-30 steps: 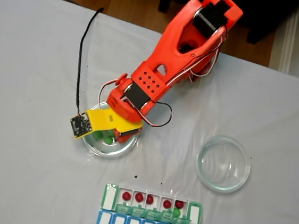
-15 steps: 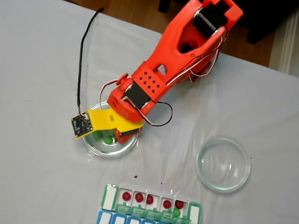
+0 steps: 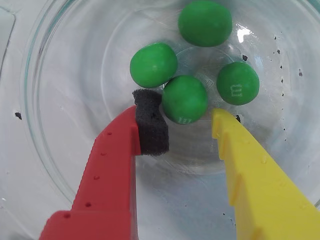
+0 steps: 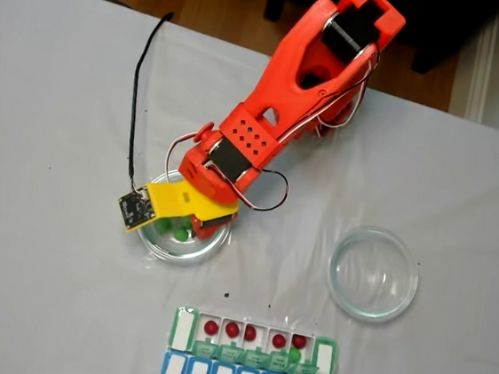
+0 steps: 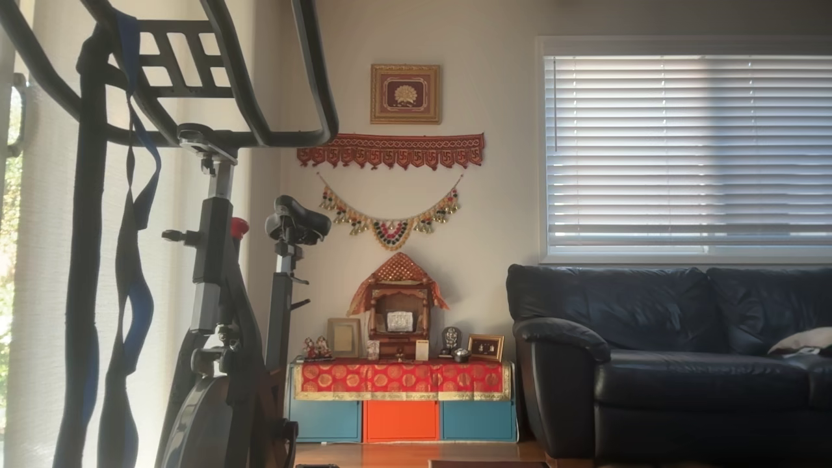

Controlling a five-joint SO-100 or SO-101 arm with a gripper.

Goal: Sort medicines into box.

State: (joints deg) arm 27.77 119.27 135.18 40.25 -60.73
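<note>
My jaws (image 3: pixel 187 117): apart, red and yellow tips astride one green ball (image 3: pixel 184 98) low in the wrist view, not yet clamped.
Glass dish (image 3: pixel 45 150): four green balls left in it.
Pill organiser (image 4: pixel 250 352): bottom centre of the fixed view; five red balls (image 4: pixel 211 327) sit in its white compartments, one green spot is unclear.
Second dish (image 4: pixel 372 273): right, on the tabletop (image 4: pixel 55 86).
</note>
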